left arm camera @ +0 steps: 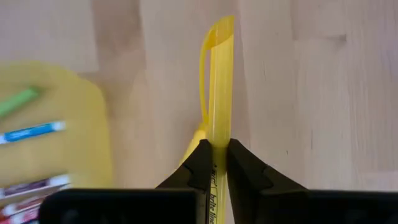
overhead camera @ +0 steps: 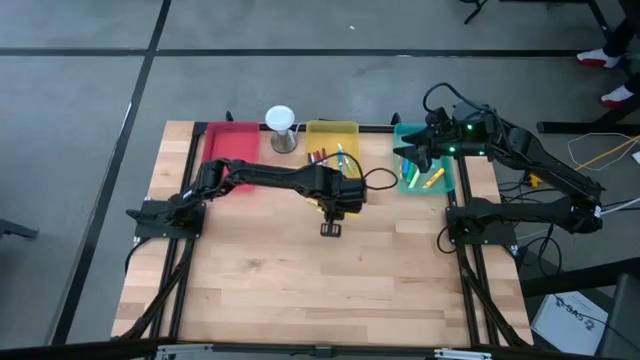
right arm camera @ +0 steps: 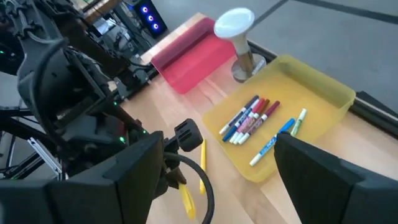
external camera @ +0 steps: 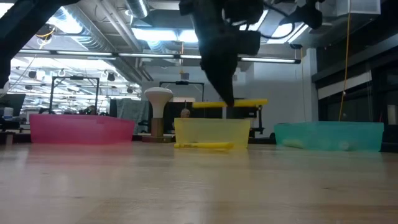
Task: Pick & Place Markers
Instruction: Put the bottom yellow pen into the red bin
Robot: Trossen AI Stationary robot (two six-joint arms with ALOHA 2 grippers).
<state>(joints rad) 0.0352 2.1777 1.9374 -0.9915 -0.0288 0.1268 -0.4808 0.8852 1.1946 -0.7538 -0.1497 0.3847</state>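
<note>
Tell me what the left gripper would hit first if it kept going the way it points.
Probably the bare wooden table. The left gripper, shut on a yellow marker, points down at the boards beside the yellow plastic tray; the marker's tip would likely touch first.

The high view looks straight down on the whole tabletop [overhead camera: 330, 290]. The low view sits at tabletop height, facing level across to the trays along the far edge. The left wrist view looks close down on bare wood beside the yellow tray [left arm camera: 56, 124]; the right wrist view sees that tray obliquely from farther off.
</note>
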